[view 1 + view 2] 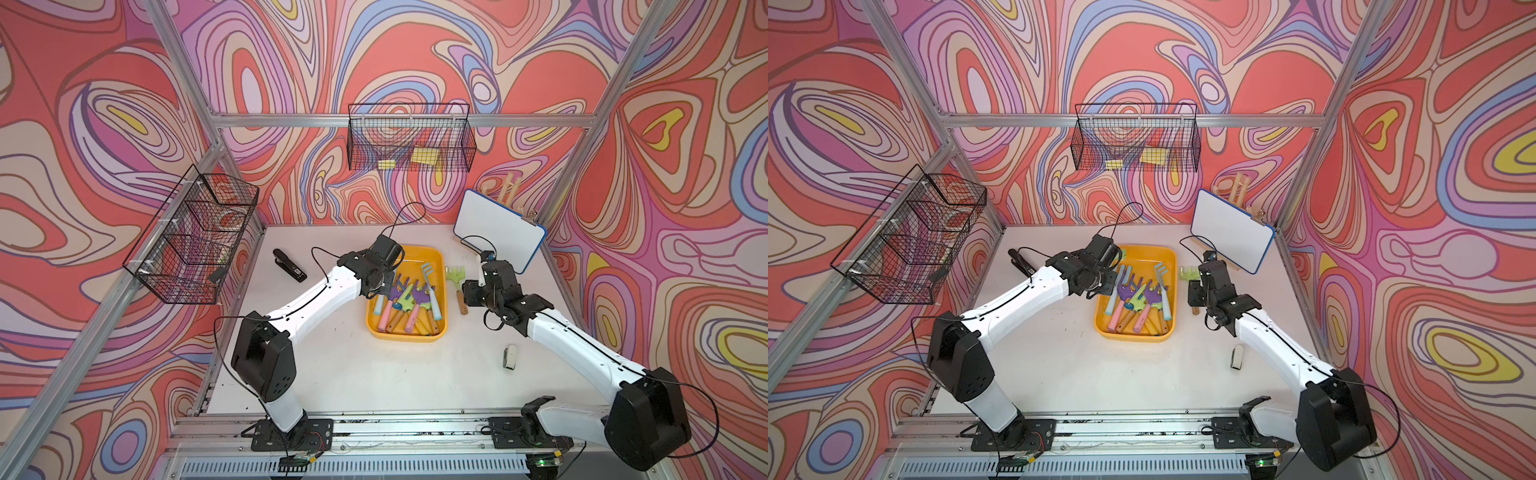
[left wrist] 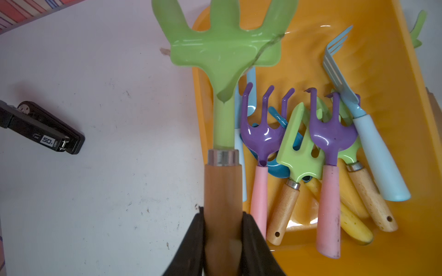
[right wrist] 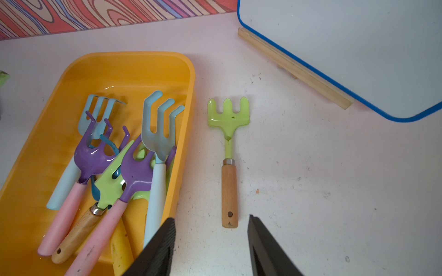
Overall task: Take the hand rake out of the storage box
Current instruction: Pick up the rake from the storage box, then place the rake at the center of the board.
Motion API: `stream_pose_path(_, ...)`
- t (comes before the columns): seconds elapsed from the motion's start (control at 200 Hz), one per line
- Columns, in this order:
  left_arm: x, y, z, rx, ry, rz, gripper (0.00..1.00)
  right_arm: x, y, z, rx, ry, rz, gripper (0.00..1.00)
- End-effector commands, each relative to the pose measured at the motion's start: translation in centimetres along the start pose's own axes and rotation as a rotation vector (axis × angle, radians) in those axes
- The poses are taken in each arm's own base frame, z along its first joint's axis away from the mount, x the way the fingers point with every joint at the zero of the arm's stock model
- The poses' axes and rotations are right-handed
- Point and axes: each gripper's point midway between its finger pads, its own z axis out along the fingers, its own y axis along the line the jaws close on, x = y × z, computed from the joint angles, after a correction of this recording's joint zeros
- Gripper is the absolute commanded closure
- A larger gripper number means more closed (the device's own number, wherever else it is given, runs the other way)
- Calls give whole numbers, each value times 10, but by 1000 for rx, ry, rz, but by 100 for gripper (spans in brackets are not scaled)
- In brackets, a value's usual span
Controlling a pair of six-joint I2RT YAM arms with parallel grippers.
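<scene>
One hand rake [image 3: 229,167] is lying beside the storage box [image 3: 134,54]; left end effector [image 2: 223,216] is clamping a second rake [image 2: 222,47], right end effector [image 3: 211,218] gaping.

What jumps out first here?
Swirling red and purple walls all round. In the middle, the orange storage box holds pastel rakes. The left tool grips a green hand rake by its wooden handle; a second green rake lies beside the box, by the open right tool.

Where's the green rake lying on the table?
In both top views, the green rake lies beside the storage box, on the robot's right, near the whiteboard.
</scene>
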Motion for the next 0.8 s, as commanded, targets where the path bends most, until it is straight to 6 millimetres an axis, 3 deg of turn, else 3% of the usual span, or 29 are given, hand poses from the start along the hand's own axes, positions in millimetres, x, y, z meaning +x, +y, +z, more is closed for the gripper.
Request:
stream_pose_path(0.0, -12, 16, -13, 5, -71, -31, 85, -4, 1, 2, -7, -6, -2, 47)
stream_pose_path(0.18, -4, 41, -5, -4, -58, -73, 85, -2, 2, 3, -11, 1, -5, 48)
stream_pose_path(0.456, 15, 77, 34, -41, -55, -99, 88, -1, 4, 5, -19, 5, -5, 48)
stream_pose_path(0.796, 27, 76, 72, -31, 21, -65, 88, 3, 4, 12, -16, 23, -7, 49)
